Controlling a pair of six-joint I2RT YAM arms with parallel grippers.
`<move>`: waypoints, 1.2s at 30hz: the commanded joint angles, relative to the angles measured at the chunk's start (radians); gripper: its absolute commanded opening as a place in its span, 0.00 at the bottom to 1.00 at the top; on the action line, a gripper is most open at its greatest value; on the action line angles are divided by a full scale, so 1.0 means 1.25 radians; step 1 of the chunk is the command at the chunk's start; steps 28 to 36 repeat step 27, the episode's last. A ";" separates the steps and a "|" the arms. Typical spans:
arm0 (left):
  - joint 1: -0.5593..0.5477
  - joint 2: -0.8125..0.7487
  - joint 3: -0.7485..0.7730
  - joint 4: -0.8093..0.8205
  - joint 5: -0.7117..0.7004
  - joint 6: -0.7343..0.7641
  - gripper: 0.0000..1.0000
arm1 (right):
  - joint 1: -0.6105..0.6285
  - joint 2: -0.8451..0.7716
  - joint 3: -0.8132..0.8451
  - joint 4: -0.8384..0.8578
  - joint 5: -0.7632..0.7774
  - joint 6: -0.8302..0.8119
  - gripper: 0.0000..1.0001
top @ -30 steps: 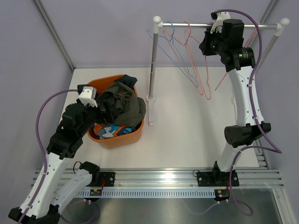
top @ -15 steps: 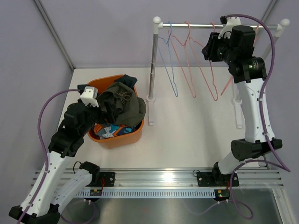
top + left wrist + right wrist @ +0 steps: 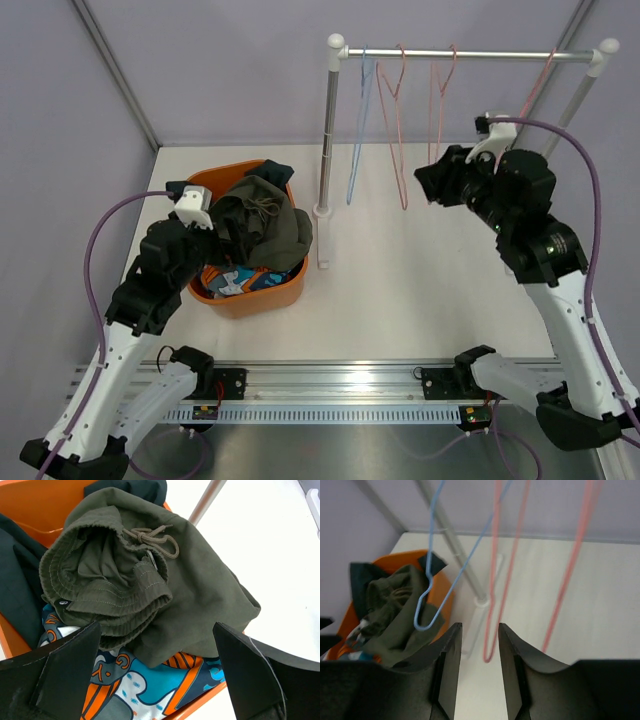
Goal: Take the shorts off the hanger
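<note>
White table [image 3: 420,290]; right gripper [image 3: 428,186] aloft beside hangers [image 3: 402,200] (jaws ajar)

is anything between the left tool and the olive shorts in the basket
Nothing visible. The left tool is open directly over the olive shorts, which lie on top of the pile in the orange basket. No other object shows between them.

One orange basket [image 3: 250,303] on the left holds what looks like four shorts [image 3: 270,225]: one olive, one patterned, and dark cloth [image 3: 20,580] that I take for two. Four hangers are on the far rail [image 3: 500,55]: one blue hanger [image 3: 356,140], three pink hangers [image 3: 393,150].
</note>
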 commanded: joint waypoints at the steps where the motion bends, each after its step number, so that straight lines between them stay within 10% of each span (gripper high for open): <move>1: -0.003 0.003 -0.005 0.037 0.018 0.017 0.99 | 0.149 -0.037 -0.067 0.082 0.076 0.041 0.43; 12: -0.003 0.015 -0.005 0.033 0.015 0.022 0.99 | 0.309 -0.032 -0.224 0.137 0.085 0.111 0.52; 16: -0.003 0.018 -0.009 0.031 0.016 0.021 0.99 | 0.308 -0.045 -0.260 0.177 0.060 0.112 0.73; 17: -0.003 0.020 -0.008 0.031 0.015 0.021 0.99 | 0.309 -0.051 -0.264 0.182 0.060 0.111 0.99; 36: -0.003 0.025 -0.010 0.031 0.011 0.021 0.99 | 0.309 -0.083 -0.293 0.209 0.083 0.104 1.00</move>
